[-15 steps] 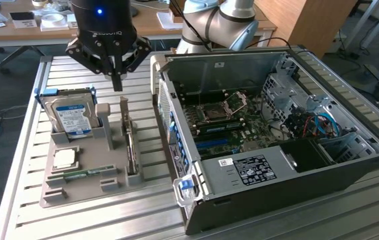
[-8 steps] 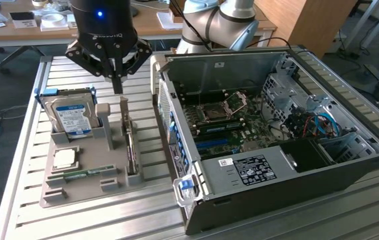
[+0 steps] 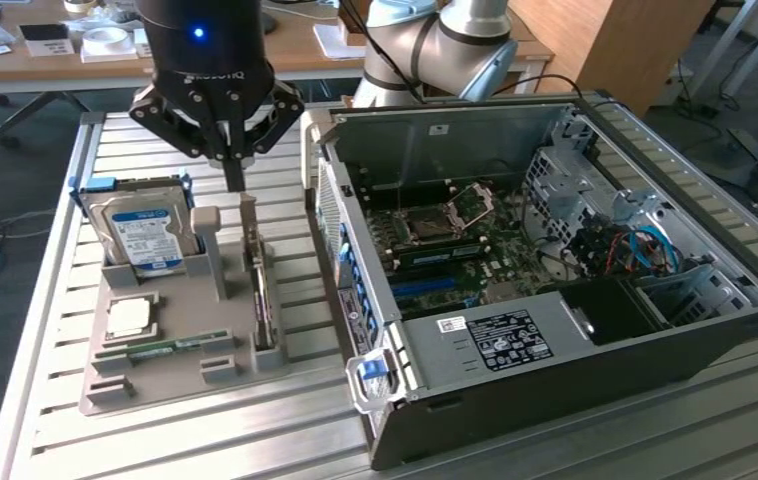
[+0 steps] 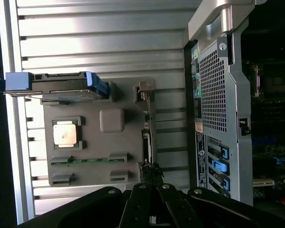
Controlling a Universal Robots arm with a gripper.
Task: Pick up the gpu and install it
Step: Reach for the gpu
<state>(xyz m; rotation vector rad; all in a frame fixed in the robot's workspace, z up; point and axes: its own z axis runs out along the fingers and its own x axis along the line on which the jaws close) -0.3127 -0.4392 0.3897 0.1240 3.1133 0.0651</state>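
My black two-finger gripper [image 3: 235,184] is pinched shut just above one end of the thin green-and-black gpu card [image 3: 263,300], which stands edgewise in the grey plastic tray [image 3: 166,385] beside the open black computer case [image 3: 553,400].

Black gripper [image 3: 235,182] with blue light, silver arm [image 3: 470,35] with blue caps.

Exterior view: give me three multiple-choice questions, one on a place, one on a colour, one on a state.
1. The gpu is: A) standing on edge in the grey tray; B) inside the computer case; C) on the wooden desk.
2. The hard drive label is: A) red; B) blue; C) yellow.
3. The jaws are: A) spread wide; B) clamped on the hard drive; C) shut.
Answers: A, it stands in the tray's slot; B, its label shows blue; C, they meet above the tray.
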